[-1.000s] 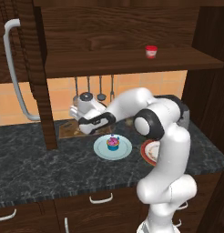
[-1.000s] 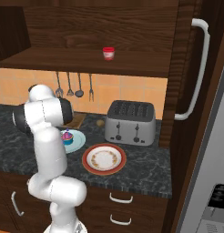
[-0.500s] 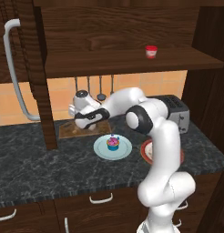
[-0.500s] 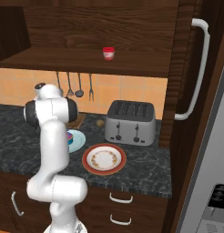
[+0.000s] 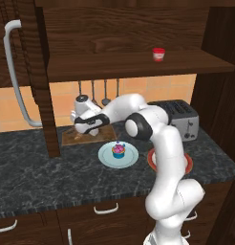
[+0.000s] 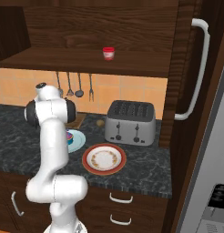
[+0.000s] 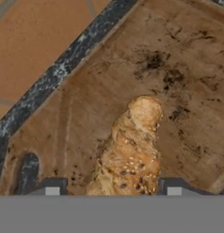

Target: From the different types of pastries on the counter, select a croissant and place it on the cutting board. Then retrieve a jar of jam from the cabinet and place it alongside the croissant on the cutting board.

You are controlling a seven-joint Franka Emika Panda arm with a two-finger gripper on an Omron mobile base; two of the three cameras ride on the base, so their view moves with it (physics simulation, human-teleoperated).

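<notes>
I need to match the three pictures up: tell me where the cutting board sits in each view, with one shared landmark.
Left base view: the cutting board lies left of centre on the counter, under the gripper.
Right base view: a corner of it peeks out right of the arm, left of the toaster.
Hand view: its mottled wood spreads under the croissant.
Shared landmark: the orange tiled wall behind it.

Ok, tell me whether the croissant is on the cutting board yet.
On it. In the hand view the croissant lies on the brown cutting board, between the gripper tips; whether they grip it, cannot tell.
</notes>
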